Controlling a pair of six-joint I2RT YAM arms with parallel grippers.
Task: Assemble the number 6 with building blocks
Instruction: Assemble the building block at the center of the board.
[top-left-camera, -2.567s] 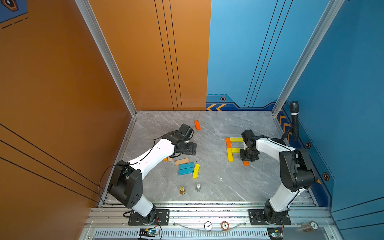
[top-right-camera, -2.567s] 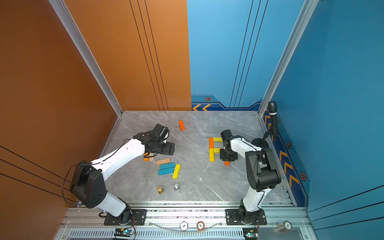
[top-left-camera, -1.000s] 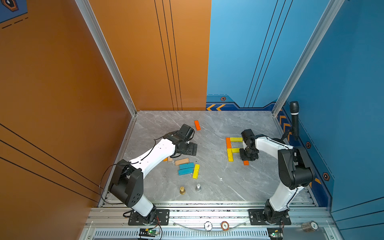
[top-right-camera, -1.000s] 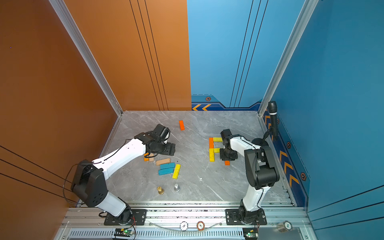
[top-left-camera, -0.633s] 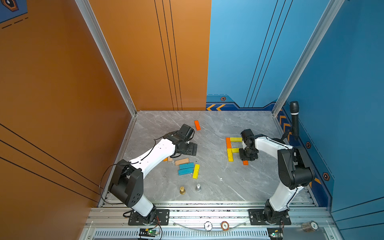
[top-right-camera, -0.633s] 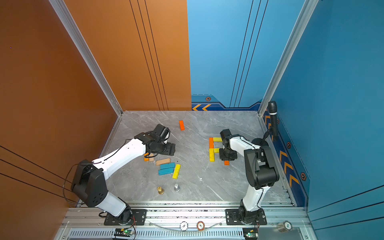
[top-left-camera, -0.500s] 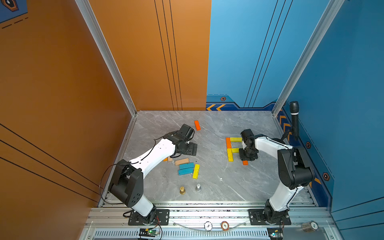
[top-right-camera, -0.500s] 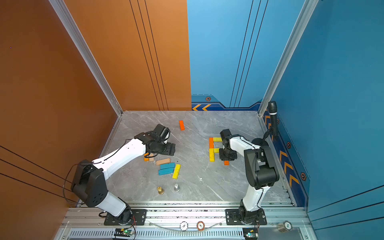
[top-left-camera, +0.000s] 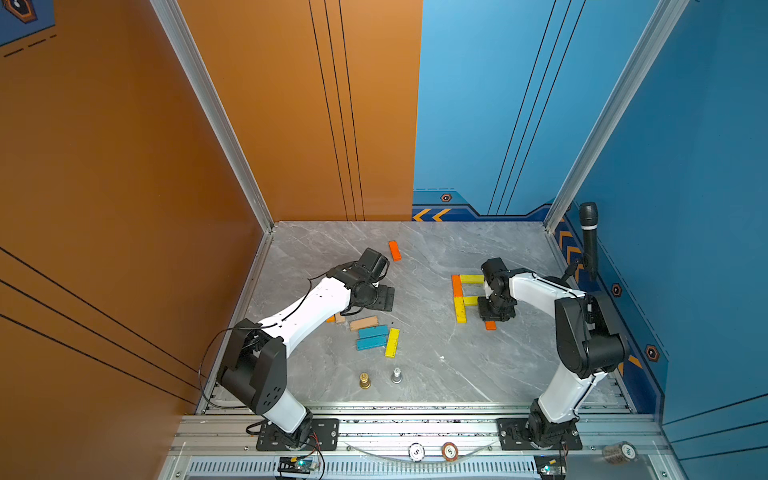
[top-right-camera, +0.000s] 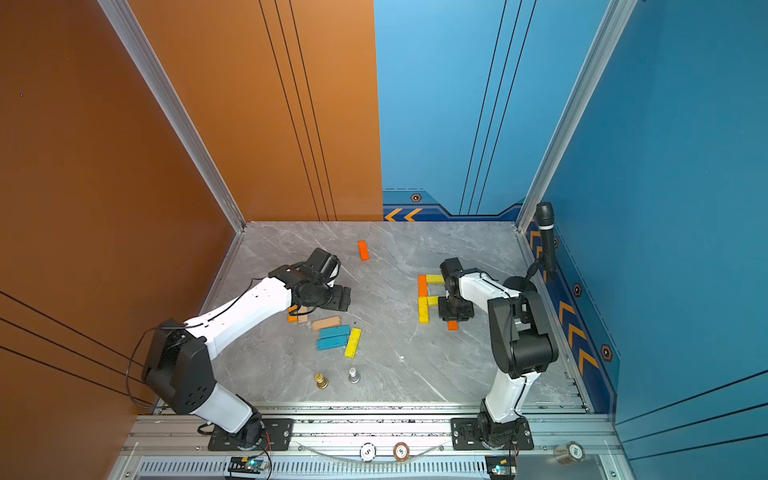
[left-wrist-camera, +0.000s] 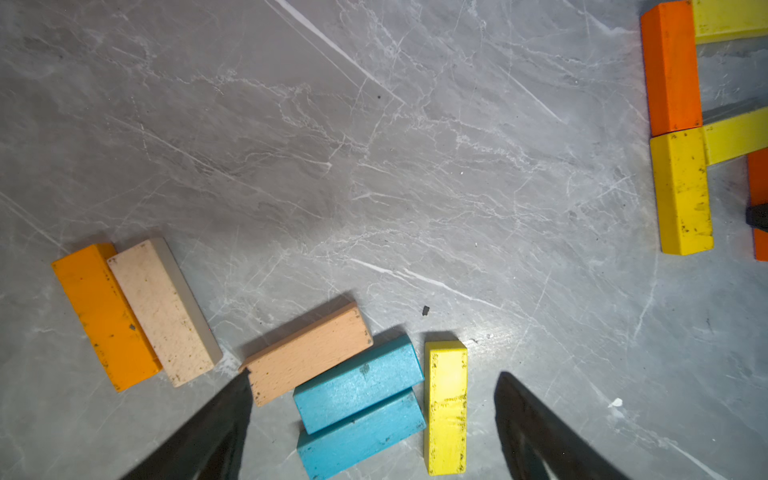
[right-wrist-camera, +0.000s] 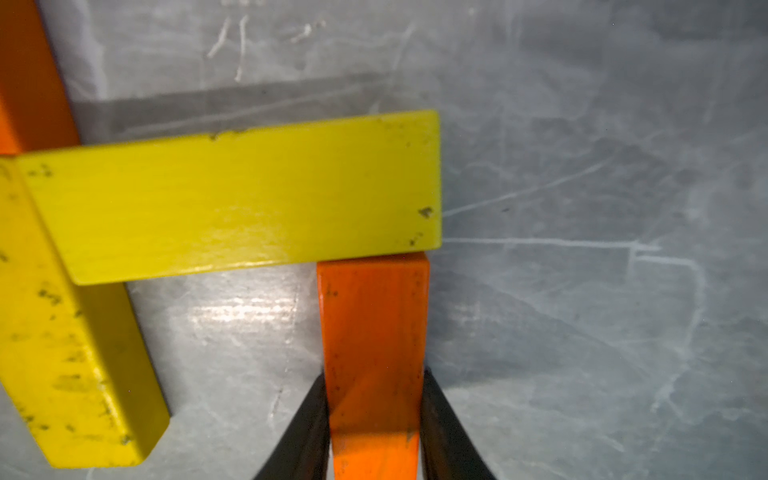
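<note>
In the right wrist view my right gripper (right-wrist-camera: 374, 399) is shut on an orange block (right-wrist-camera: 374, 332), whose end touches the underside of a yellow block (right-wrist-camera: 232, 195). In both top views that gripper (top-left-camera: 494, 311) (top-right-camera: 455, 311) sits low over the partly built figure: an orange block (top-left-camera: 456, 285) and three yellow ones (top-left-camera: 460, 312). My left gripper (top-left-camera: 380, 297) (left-wrist-camera: 374, 374) hangs open above the loose pile: a tan block (left-wrist-camera: 307, 353), two blue blocks (left-wrist-camera: 357, 382), a yellow block (left-wrist-camera: 445, 407), and an orange and pale pair (left-wrist-camera: 104, 316).
A lone orange block (top-left-camera: 394, 250) lies toward the back. A gold pawn (top-left-camera: 365, 380) and a silver pawn (top-left-camera: 396, 375) stand near the front edge. A microphone (top-left-camera: 589, 237) hangs on the right wall. Two chip discs (top-left-camera: 416, 451) and a stack of chips sit on the front rail.
Almost nothing: my right wrist has edged slightly left over the orange block it holds. The left arm and the loose blocks have not moved.
</note>
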